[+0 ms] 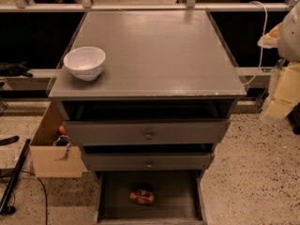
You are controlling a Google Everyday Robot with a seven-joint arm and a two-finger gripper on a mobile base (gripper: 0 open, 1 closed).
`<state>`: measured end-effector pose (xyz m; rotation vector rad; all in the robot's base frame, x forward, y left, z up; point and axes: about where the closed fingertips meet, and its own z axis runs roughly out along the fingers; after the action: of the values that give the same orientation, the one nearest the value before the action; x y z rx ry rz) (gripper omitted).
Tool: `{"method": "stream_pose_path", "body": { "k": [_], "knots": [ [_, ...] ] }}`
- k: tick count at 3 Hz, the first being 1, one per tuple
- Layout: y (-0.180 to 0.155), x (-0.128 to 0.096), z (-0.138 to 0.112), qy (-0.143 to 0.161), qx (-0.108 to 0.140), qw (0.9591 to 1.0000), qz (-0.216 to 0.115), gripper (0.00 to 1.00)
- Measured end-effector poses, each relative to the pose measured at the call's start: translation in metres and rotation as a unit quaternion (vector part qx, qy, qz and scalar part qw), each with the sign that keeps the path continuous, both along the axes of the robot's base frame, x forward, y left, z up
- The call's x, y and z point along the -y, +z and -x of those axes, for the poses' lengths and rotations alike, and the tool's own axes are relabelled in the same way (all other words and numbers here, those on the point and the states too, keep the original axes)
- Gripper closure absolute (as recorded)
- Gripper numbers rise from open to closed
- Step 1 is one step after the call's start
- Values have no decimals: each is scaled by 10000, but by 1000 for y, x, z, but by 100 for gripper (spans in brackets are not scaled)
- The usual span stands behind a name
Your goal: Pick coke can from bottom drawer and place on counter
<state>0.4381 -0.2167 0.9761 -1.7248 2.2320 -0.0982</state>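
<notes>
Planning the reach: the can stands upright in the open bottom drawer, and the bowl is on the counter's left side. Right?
Not quite. The camera view shows the can lying on its side in the open bottom drawer, not upright. The bowl is on the counter's left side. The gripper is at the right edge, far from the can.

Dim, warm light. A pale sheen from overhead lies across the far half of the counter [154, 55] and brightens the white bowl [85, 63], which throws a small shadow. The recesses under the top are almost black. The bottom drawer [112, 196] sits in gloom, the coke can [142, 197] a soft reddish smudge. The tool [283, 95] hangs pale and blurred at the right edge.
</notes>
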Motion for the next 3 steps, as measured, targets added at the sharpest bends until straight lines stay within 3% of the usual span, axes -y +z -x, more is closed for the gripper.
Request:
{"method": "stream_pose_path", "body": {
  "k": [2, 3],
  "knots": [
    [-5, -3, -6, -31, 45, 9998, -189, 0],
    [-37, -7, -12, -112, 67, 9962, -865, 0]
  ]
}}
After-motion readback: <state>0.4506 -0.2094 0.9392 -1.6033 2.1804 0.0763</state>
